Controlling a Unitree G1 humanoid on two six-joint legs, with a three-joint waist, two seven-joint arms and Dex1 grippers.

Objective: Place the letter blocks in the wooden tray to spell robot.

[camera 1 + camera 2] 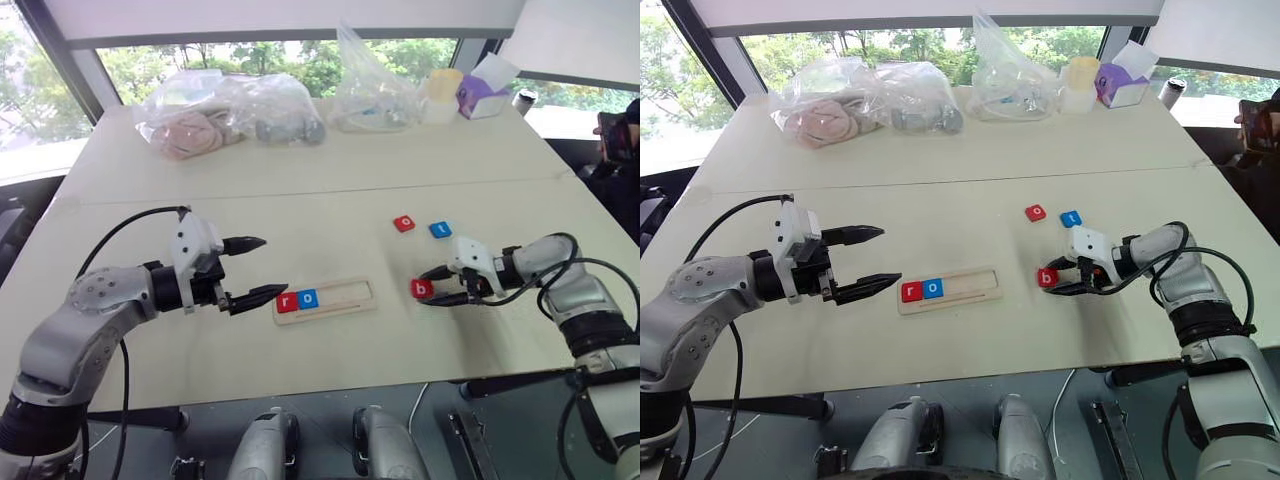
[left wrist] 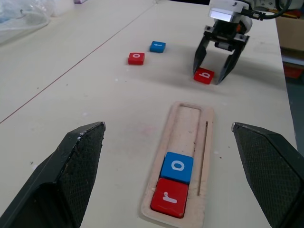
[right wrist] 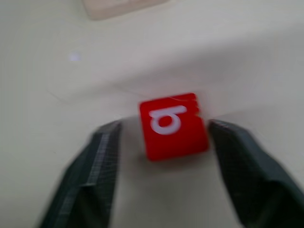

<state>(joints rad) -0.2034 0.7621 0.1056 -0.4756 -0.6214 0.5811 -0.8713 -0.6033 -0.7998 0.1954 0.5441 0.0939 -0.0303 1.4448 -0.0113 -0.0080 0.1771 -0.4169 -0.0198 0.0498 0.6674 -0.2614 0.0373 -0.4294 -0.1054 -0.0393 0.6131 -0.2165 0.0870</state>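
surface [image 1: 330, 175]: pale beige top, two panels meeting at a seam that runs across it
windows [image 1: 270, 55]: along the far side, green trees outside, dark frames
light: bright daylight from the windows, soft on the top
far edge: clear plastic bags [image 1: 225, 110] with soft items, another bag [image 1: 375, 90], a pale cup [image 1: 442, 95], a purple and white box [image 1: 483, 92]
floor [image 1: 330, 405]: dark grey, below the near edge
right side: a person [image 1: 620, 150] partly visible in dark clothes

Pale table [image 1: 330, 180] carrying tiles and a tray

Lying on it: wooden tray [image 1: 345, 295], red b tile [image 1: 421, 289], red o [image 1: 404, 223], blue t [image 1: 440, 230], plastic bags [image 1: 225, 110] at the back.
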